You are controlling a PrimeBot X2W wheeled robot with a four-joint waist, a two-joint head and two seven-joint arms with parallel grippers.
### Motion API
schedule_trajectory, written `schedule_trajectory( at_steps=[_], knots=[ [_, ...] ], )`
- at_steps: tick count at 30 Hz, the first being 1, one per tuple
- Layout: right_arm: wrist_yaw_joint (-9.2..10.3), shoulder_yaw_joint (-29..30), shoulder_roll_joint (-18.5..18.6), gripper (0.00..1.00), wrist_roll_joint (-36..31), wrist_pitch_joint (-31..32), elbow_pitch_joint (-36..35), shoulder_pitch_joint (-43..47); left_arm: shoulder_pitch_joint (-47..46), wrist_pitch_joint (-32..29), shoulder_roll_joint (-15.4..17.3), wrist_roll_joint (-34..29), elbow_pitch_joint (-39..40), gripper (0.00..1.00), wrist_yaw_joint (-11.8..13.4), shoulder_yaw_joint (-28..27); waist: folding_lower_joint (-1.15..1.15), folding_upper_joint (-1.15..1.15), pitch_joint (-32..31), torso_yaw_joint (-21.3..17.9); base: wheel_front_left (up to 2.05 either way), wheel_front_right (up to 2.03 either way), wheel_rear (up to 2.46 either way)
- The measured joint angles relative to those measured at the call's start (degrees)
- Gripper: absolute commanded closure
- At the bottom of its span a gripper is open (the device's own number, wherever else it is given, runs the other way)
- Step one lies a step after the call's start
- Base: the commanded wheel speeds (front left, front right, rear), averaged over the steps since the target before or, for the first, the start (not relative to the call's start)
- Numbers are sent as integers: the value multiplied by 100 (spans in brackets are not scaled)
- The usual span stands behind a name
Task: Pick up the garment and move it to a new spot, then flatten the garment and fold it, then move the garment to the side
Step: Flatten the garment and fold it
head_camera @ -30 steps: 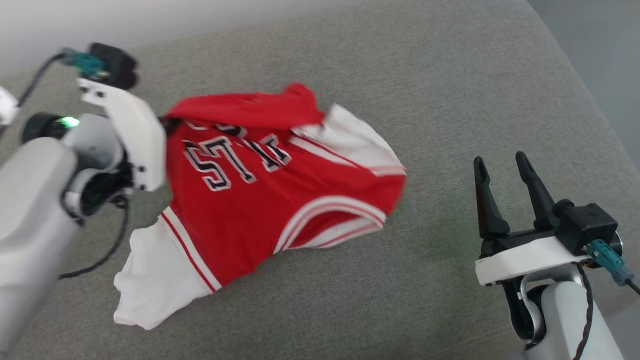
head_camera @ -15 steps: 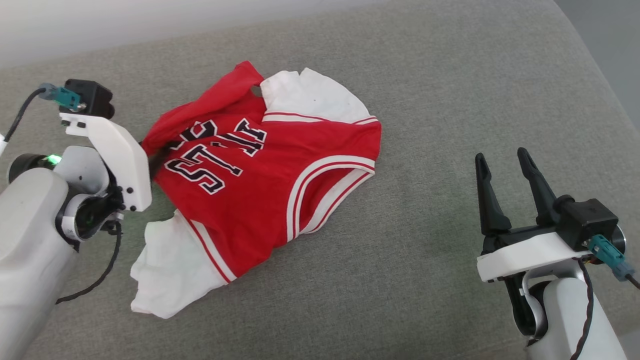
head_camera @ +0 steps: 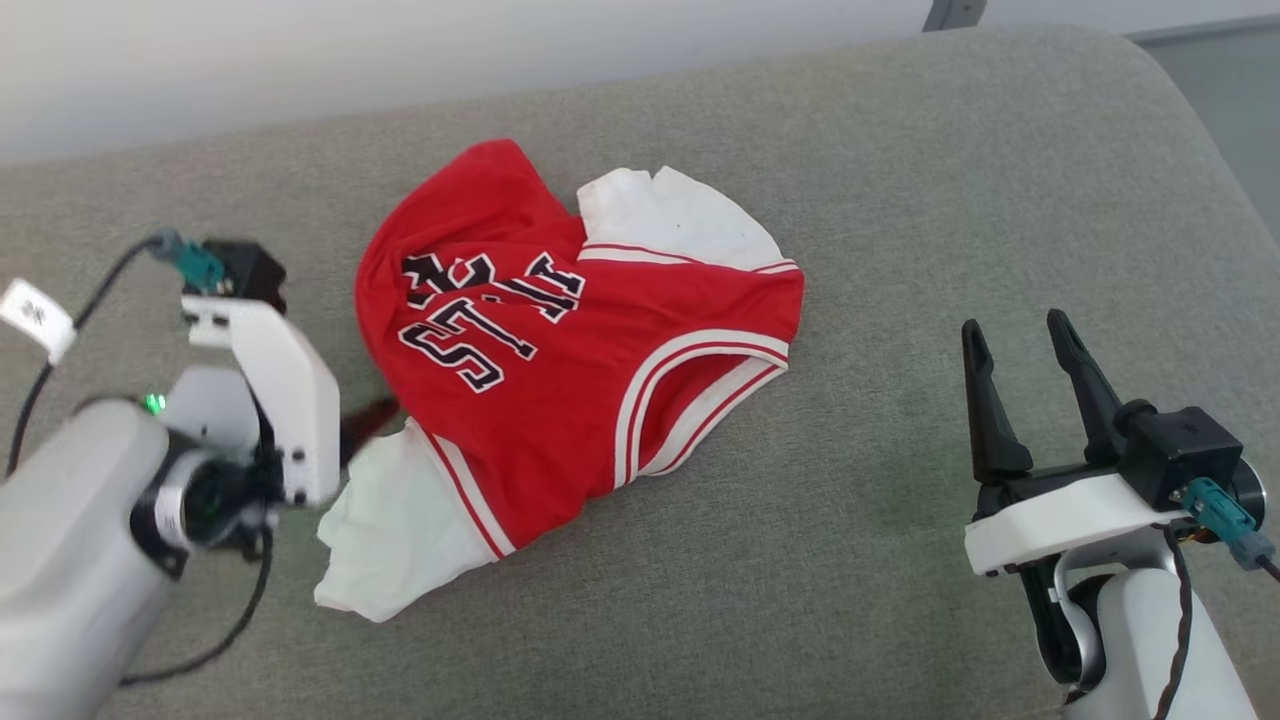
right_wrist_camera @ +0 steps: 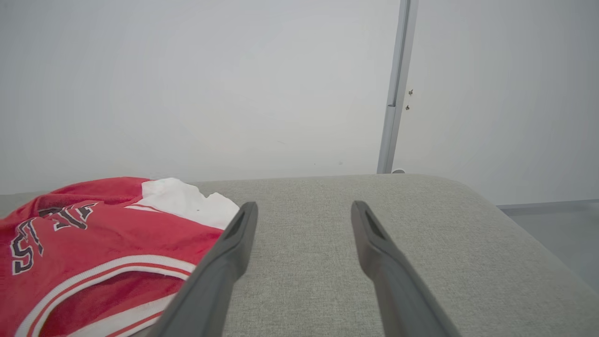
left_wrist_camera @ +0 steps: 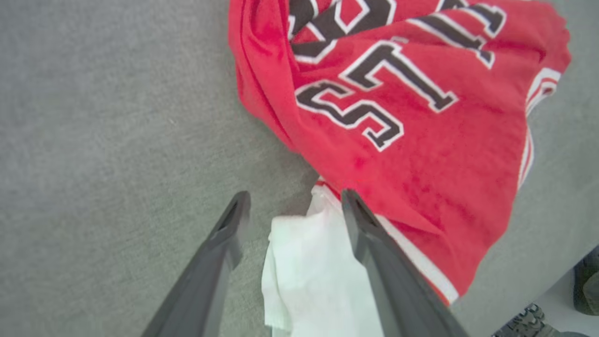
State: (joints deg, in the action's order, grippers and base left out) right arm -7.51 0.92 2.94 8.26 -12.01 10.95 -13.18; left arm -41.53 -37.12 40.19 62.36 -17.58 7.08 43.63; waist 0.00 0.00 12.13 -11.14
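Currently the garment (head_camera: 560, 400) is lying crumpled on the grey cushion (head_camera: 900, 200), lettering facing up. The left gripper (left_wrist_camera: 295, 196) is hovering over the white sleeve end (left_wrist_camera: 304, 262), fingers spread apart and gripping nothing. The right gripper (head_camera: 1012, 322) is hanging well to the garment's side over bare cushion, fingers likewise apart, with a white wall (right_wrist_camera: 187, 93) rising behind.

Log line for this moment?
garment: crumpled, unfolded, on grey cushion | left hand: open, by white sleeve | right hand: open, apart from garment

Grey woven cushion (head_camera: 900, 200) below plain white wall (right_wrist_camera: 187, 70); vertical metal strip (right_wrist_camera: 395, 93) on wall; even light.
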Motion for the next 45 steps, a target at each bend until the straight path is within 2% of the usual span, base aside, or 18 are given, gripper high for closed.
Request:
schedule_trajectory(
  at_steps=[3, 4, 10, 16, 21, 22, 23, 27, 31, 33, 39, 45],
  knots=[
    [1, 21, 0, 0, -18, 46, -44, 36, 322, -129, 168, 108, 377, 0, 200, 31, 0, 0, -45, 48, 0, 0, 0],
    [0, 41, 1, 0, -25, 70, -87, 52, 584, -174, 256, 171, 617, 0, 364, 54, 0, 0, -67, 72, 0, 0, 0],
    [1, 91, 1, 0, -71, 127, -151, 86, 1210, -172, 469, 282, 1010, 0, 642, 92, 0, 0, -56, 122, 0, 0, 0],
    [0, 81, 0, 0, -80, 191, -200, 85, 1414, 90, 320, 292, 705, 0, 686, 147, 0, 0, 30, 150, 0, 0, 0],
    [1, 37, 0, 0, -91, 218, -221, 45, 1294, 386, 75, 114, 86, 0, 441, 219, 0, 0, 139, 155, 0, 0, 0],
    [1, 34, 0, 0, -97, 218, -221, 31, 1250, 391, 24, 113, -38, 66, 359, 229, 0, 0, 152, 158, 0, 0, 0],
    [0, 36, 0, 0, -97, 219, -224, 19, 1212, 424, -13, 112, -160, 100, 293, 229, 0, 1, 164, 161, 0, 0, 0],
    [0, 68, 0, 0, -129, 221, -231, 13, 1098, 549, -51, 126, -560, 100, 58, 192, 0, 1, 189, 191, 0, 0, 0],
    [1, 148, 1, 0, -145, 247, -249, 3, 1021, 623, 15, 46, -547, 100, -52, 222, 0, 0, 183, 255, 0, 0, 0],
    [0, 199, -1, 0, -175, 288, -257, 4, 1022, 678, 125, 30, -478, 100, -42, 188, 0, 0, 170, 297, 0, 0, 0],
    [0, 279, 0, 0, -181, 359, -292, 29, 1124, 727, 834, -87, -436, 100, 235, -1, 0, 0, 125, 424, 0, 0, 0],
    [1, 302, 2, 0, -181, 441, -336, 63, 1211, 628, 1062, 94, -331, 100, 241, -115, 0, 0, 131, 552, 0, 0, 0]
  ],
)
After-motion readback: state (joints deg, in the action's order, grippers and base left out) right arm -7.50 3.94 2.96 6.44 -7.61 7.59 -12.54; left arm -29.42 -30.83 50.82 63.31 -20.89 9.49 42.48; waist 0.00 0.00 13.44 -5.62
